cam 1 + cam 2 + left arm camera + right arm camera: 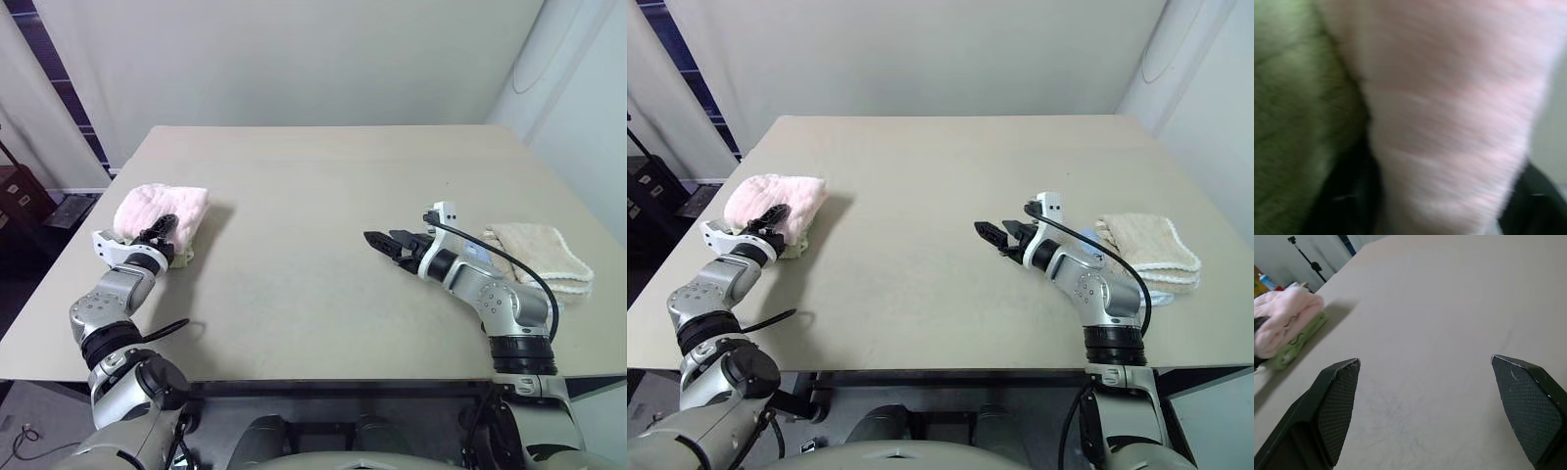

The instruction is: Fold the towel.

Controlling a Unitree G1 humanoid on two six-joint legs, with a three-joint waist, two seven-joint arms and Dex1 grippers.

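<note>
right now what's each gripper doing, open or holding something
Left gripper: at the folded pink towel, jaws around its edge; open or gripping cannot be told.
Right gripper: jaws wide open, holding nothing, above the table.

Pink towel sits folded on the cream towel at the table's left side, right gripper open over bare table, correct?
Not quite. The pink towel lies on a green towel, as the right wrist view shows; the cream towel is at the table's right. The right gripper is open over bare table.
</note>
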